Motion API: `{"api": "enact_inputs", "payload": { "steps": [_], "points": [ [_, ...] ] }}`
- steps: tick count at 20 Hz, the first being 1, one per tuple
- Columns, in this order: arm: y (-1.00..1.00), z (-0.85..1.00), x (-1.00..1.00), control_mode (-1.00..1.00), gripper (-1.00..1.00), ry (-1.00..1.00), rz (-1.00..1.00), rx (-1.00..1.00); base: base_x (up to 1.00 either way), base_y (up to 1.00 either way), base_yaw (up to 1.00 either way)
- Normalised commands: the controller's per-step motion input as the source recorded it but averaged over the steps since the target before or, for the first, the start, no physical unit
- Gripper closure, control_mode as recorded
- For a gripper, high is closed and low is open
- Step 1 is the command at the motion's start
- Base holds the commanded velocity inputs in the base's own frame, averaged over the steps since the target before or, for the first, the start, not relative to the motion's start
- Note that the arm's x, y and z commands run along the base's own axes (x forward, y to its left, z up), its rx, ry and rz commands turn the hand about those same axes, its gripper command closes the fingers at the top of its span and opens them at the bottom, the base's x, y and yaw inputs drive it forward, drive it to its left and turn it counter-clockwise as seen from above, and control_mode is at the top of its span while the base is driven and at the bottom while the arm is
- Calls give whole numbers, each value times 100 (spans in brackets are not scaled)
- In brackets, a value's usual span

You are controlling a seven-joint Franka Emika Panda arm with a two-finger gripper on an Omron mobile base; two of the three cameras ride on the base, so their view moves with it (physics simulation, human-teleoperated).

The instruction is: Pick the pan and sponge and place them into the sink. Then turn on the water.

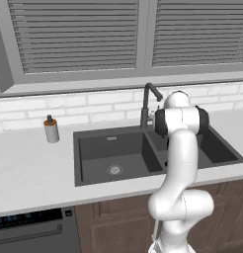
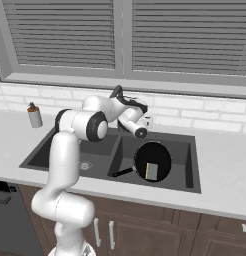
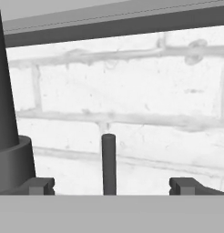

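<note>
Two items already lie in the sink's (image 2: 192, 165) right basin: the pan (image 2: 152, 161) with the sponge (image 2: 152, 171) on it. The gripper (image 3: 111, 185), jaws wide and empty, straddles the upright faucet lever (image 3: 108, 164) straight ahead, beside the faucet base (image 3: 11, 164).

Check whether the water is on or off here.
Off, as far as the pictures show: no stream falls from the faucet into the sink, where the pan lies.

Louvred window (image 1: 79, 37) (blinds shut), white brick wall (image 1: 64, 106), grey counter (image 1: 29, 173).
</note>
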Motion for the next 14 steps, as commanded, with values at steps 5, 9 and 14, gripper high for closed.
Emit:
{"api": "enact_inputs", "payload": {
  "steps": [5, 9, 14],
  "points": [
    [0, 0, 8, -100, -100, 0, -1, 0, 0, 0, 0],
    [0, 0, 22, -100, -100, 0, 0, 0, 0, 0, 0],
    [-1, 0, 8, -100, -100, 0, 0, 0, 0, 0, 0]
  ]
}}
